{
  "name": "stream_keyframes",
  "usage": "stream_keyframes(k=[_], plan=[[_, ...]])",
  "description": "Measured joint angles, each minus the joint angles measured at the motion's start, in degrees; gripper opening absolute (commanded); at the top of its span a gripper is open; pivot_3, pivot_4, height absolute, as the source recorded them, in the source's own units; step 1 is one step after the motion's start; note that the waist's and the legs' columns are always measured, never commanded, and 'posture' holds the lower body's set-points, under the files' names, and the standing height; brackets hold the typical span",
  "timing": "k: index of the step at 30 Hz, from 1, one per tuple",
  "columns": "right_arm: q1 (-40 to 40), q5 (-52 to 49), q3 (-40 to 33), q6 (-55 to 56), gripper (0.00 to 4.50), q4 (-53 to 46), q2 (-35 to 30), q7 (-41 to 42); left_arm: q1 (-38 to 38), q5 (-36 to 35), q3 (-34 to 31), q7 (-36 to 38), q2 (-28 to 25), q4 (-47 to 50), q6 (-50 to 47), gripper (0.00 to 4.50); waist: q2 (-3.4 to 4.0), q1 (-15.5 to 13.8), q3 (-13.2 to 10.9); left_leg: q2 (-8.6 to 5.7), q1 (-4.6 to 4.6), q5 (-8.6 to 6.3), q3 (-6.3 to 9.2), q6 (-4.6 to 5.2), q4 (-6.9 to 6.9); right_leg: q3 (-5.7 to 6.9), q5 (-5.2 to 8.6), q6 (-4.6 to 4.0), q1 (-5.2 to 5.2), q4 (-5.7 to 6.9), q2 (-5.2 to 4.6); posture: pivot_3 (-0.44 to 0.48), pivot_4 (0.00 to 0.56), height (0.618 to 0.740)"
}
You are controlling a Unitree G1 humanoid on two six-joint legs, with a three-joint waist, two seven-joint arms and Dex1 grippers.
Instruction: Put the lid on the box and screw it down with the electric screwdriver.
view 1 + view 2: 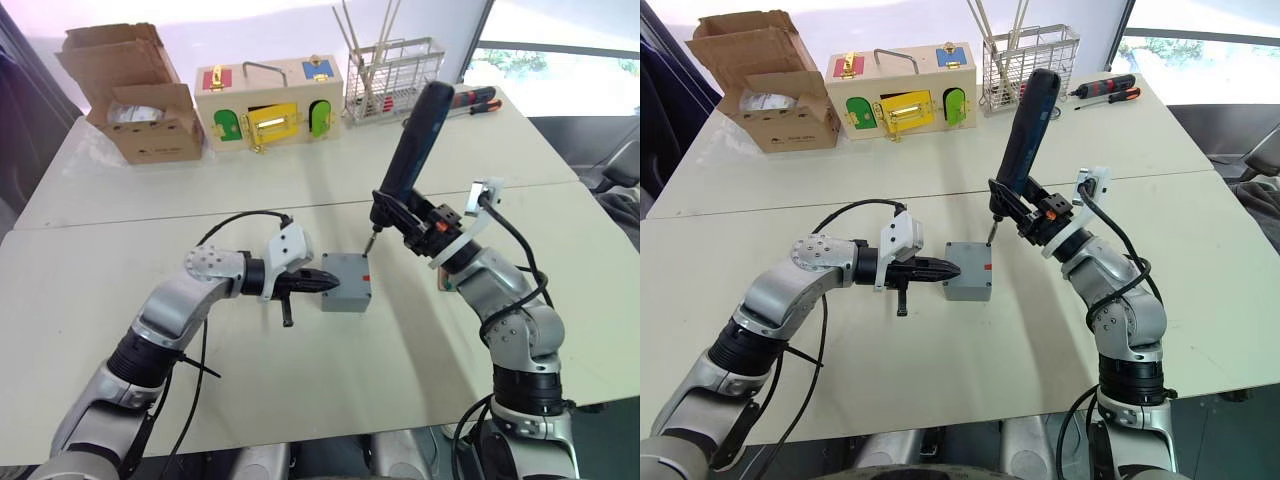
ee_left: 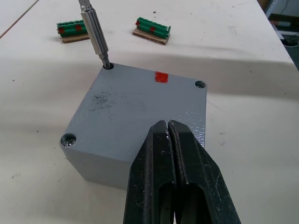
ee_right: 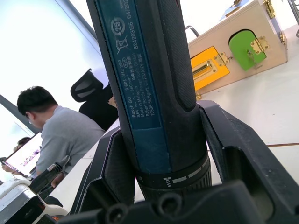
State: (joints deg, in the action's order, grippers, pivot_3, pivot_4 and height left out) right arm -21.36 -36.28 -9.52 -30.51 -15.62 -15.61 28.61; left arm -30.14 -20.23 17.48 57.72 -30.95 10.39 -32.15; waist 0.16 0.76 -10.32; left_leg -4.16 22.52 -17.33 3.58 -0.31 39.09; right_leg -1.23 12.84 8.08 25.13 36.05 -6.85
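The grey box (image 1: 347, 291) stands mid-table with the lid (image 2: 135, 107) lying flat on top, a red mark (image 2: 161, 77) near one edge. My left gripper (image 1: 330, 281) is shut and empty, its tips (image 2: 167, 128) over the lid's top, in from its left edge. My right gripper (image 1: 420, 222) is shut on the electric screwdriver (image 1: 415, 140), held nearly upright and leaning back to the right. Its metal bit (image 2: 96, 32) sits in the lid's far corner hole (image 2: 108, 66).
At the table's back stand a brown cardboard box (image 1: 135, 95), a wooden box with coloured doors (image 1: 270, 105) and a wire rack (image 1: 393, 75), with red-and-black hand screwdrivers (image 1: 470, 98) beside it. Two green terminal blocks (image 2: 152, 29) lie just right of the box. A seated person (image 3: 51, 135) shows in the right wrist view.
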Motion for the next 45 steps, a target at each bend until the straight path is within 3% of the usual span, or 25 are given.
stream_keyframes(k=[16, 25, 45], plan=[[3.7, 9.2, 9.1, 10.3, 1.87, -2.2, -1.6, 3.3, 1.1, 0.9, 0.1, -0.1, 1.2, -0.2, 0.1, 0.0, -0.31, 0.1, 0.6, 0.02, -0.25, -0.05, 0.02, 0.06, -0.09, 0.02, 0.01, 0.0, -0.24, -0.06, 0.04, 0.0, 0.15, 0.739], [6.3, 10.2, 9.2, 13.1, 1.87, -1.3, -1.0, 4.0, 1.8, 1.0, 0.3, -0.4, 1.2, -0.2, -0.3, 0.0, -0.46, 0.1, 1.1, 0.07, -1.13, -0.3, 0.0, 0.47, -0.57, 0.03, 0.04, 0.01, -1.08, -0.79, 0.09, 0.0, 0.15, 0.739], [6.8, 11.0, 9.7, 15.0, 1.87, -0.4, -0.3, 4.4, 2.4, 1.0, 0.3, -0.4, 1.6, 0.6, -1.5, 0.0, -0.53, 0.1, 1.4, 0.09, -1.21, -0.25, 0.0, 0.39, -0.85, 0.03, 0.04, 0.0, -1.05, -0.86, 0.09, 0.0, 0.15, 0.739]])
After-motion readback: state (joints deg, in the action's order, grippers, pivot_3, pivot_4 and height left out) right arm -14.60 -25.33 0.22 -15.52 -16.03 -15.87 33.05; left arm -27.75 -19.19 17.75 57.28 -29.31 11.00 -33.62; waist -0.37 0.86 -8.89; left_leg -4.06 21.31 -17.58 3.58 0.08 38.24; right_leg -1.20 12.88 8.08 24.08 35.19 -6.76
